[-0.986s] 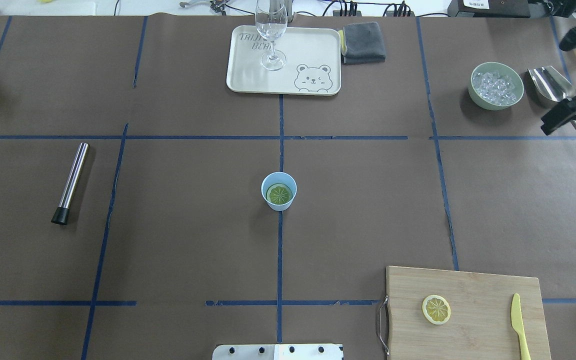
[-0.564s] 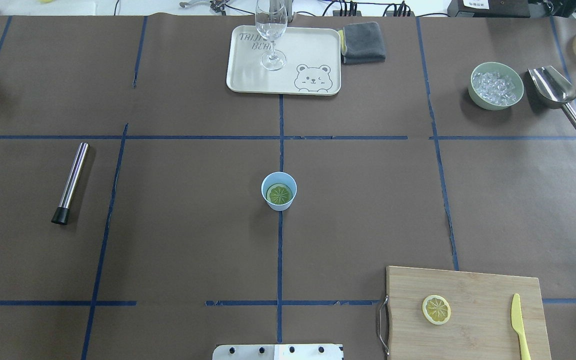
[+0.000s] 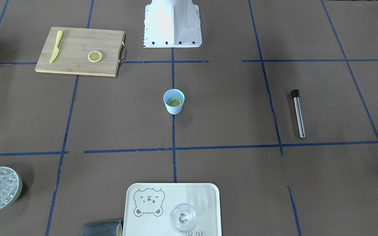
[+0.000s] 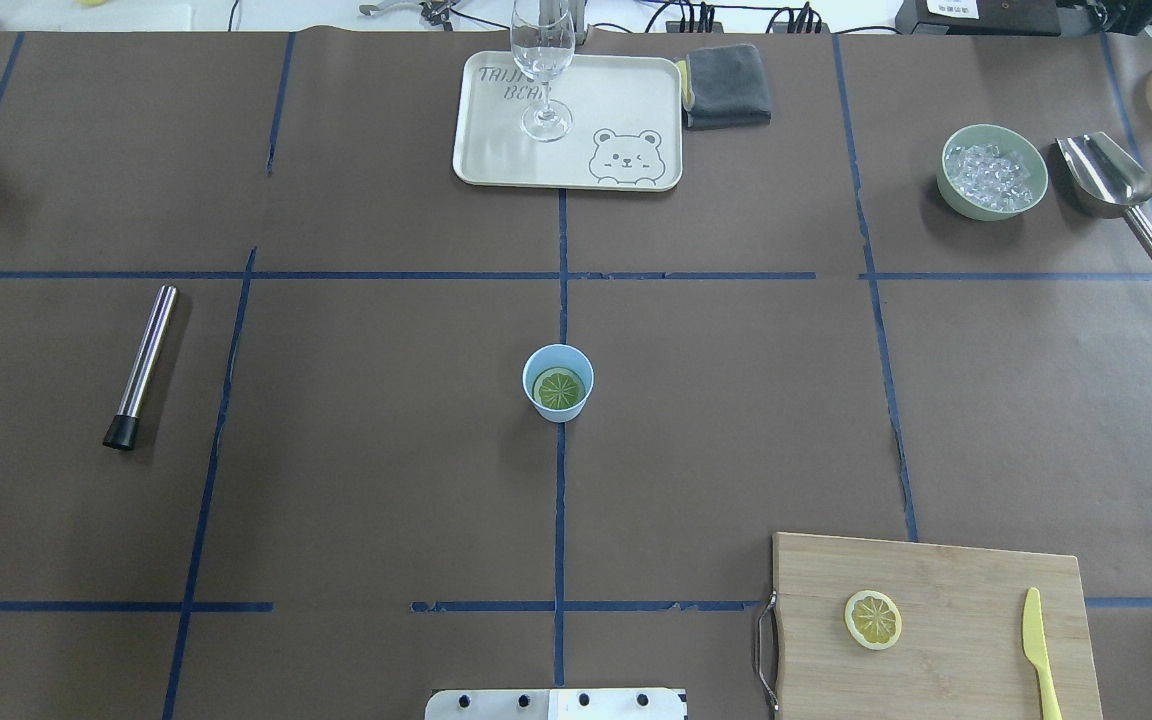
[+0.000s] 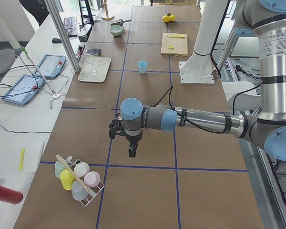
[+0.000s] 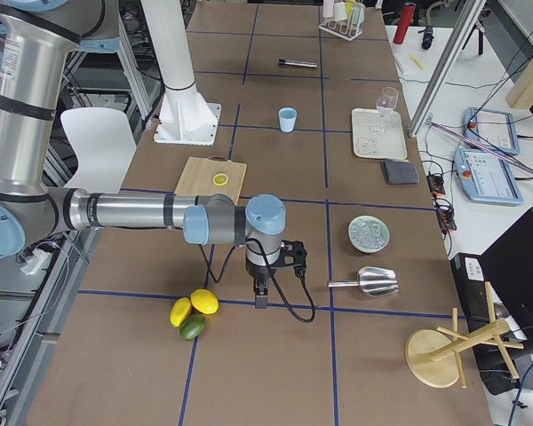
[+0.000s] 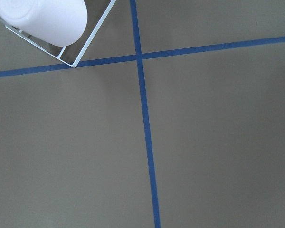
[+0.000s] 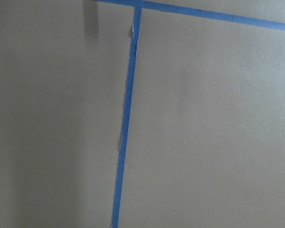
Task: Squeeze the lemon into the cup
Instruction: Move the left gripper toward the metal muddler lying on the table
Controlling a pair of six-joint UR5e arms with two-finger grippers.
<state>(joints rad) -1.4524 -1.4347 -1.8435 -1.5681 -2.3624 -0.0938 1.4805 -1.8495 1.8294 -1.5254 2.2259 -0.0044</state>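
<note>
The light-blue cup (image 4: 558, 413) stands at the table's middle, on a blue tape line, also seen in the front view (image 3: 174, 109). A green lime slice (image 4: 558, 388) lies inside it, cut face up (image 3: 174, 102). My left gripper (image 5: 131, 151) hangs over bare paper far out at the table's left end. My right gripper (image 6: 259, 300) hangs over the right end. Both show only in the side views, and both are open. The right wrist view holds just brown paper and blue tape; the left one also shows a white cup in a rack.
A cutting board (image 4: 946, 575) at the near right carries a thin lemon slice (image 4: 873, 619) and a yellow knife (image 4: 1037, 650). A bowl of ice (image 4: 993, 171), a scoop (image 4: 1104, 178), a tray (image 4: 496, 150) with a glass (image 4: 543, 60), and a steel muddler (image 4: 143, 362) are spread around. A cup rack (image 5: 78, 181) stands by the left gripper.
One second ago the right arm's gripper showed at the overhead view's right edge by the scoop. It has since left that view. Nothing on the table moved.
</note>
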